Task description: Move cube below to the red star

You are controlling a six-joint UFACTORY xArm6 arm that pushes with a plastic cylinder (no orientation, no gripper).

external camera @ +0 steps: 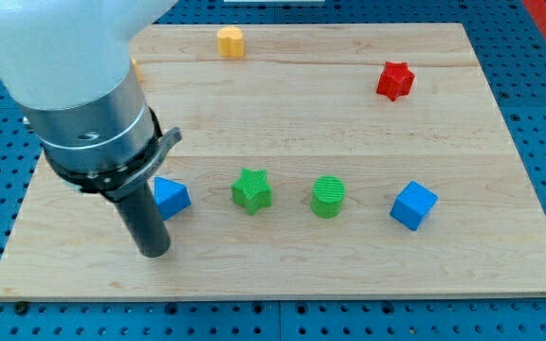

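- My tip (154,250) rests on the wooden board (282,270) near its bottom-left corner; it is a bare rod with no jaws, so it holds nothing
- Just up and to the view's right of my tip sits a blue block (172,197), partly hidden by my rod; its shape is triangular
- The blue cube (413,206) lies towards the bottom-right corner, well apart from my tip
- The red star (395,80) sits near the top-right corner, above the cube
- Between the blue pieces stand a green star (251,189) and a green cylinder (328,197)
- A yellow block (229,42) is at the top edge
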